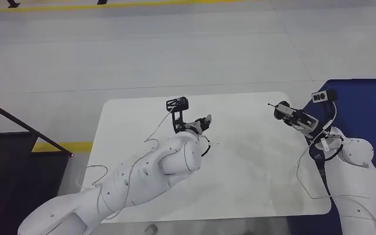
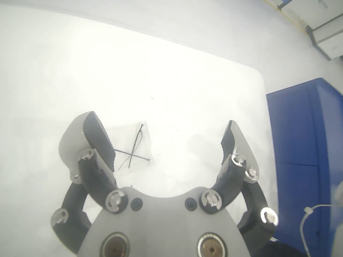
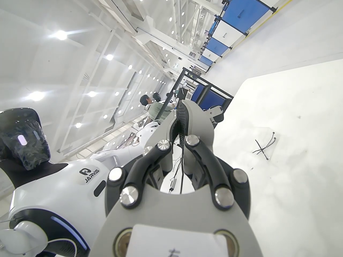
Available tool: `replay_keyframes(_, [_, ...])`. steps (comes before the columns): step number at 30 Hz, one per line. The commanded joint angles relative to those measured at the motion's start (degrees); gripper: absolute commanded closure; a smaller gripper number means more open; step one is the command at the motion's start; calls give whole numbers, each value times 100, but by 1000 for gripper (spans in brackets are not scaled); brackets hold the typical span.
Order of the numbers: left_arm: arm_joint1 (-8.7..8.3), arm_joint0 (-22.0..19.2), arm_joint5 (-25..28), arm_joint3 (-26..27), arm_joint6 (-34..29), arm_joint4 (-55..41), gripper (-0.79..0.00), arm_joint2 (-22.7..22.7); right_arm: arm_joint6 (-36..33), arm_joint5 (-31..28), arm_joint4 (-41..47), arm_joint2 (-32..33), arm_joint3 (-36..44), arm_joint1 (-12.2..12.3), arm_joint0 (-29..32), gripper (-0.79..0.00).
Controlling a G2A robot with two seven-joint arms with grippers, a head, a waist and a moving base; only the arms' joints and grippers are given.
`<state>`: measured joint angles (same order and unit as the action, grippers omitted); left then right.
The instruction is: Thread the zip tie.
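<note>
Several thin black zip ties [image 2: 134, 148] lie crossed on a clear sheet [image 2: 146, 135] on the white table [image 1: 252, 176]. My left gripper [image 2: 160, 124] hovers just above and near them, open, with nothing between its fingers; in the top view it [image 1: 204, 122] is over the table's middle back. My right gripper [image 1: 281, 110] is raised at the table's back right, shut on a black zip tie [image 1: 272, 106] whose tip pokes out past the fingers. In the right wrist view the held zip tie [image 3: 182, 169] hangs below the shut fingers [image 3: 185, 116], and the loose zip ties [image 3: 264, 145] lie farther off.
A blue surface [image 1: 352, 100] borders the table on the right. A dark frame [image 1: 23, 164] stands off the left side. The table's rounded far corner [image 2: 257, 73] is well away from the zip ties.
</note>
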<state>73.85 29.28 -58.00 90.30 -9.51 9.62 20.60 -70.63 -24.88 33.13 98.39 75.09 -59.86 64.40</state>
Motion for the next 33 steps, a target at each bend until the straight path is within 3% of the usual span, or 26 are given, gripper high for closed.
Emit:
replay_keyframes(1, [11, -13, 0, -35, -8, 42, -785, -16, 0, 0, 0, 0, 0, 0, 0, 0])
replay_keyframes(10, [18, 13, 130, -100, -140, 188, -785, -154, 0, 0, 0, 0, 0, 0, 0, 0])
replay_keyframes(12, [46, -224, 184, -309, -776, 335, -785, -321, 0, 0, 0, 0, 0, 0, 0, 0])
replay_keyframes(16, [131, -991, 816, -946, -2798, -4, -773, -396, 0, 0, 0, 0, 0, 0, 0, 0])
replay_keyframes(20, [248, -1384, 1484, -1511, -4001, -305, -637, -407, 0, 0, 0, 0, 0, 0, 0, 0])
replay_keyframes(23, [356, -1498, 1642, -1899, -4110, -231, -339, -434, 0, 0, 0, 0, 0, 0, 0, 0])
replay_keyframes(26, [482, -1477, 1731, -2185, -4095, -302, -188, -428, 0, 0, 0, 0, 0, 0, 0, 0])
replay_keyframes(29, [649, -1504, 1489, -2491, -4100, 42, -114, -680, 0, 0, 0, 0, 0, 0, 0, 0])
replay_keyframes(32, [853, -1542, 1266, -2808, -4242, 239, -169, -884, 0, 0, 0, 0, 0, 0, 0, 0])
replay_keyframes(33, [920, -1550, 1342, -2883, -4355, 238, -154, -933, 0, 0, 0, 0, 0, 0, 0, 0])
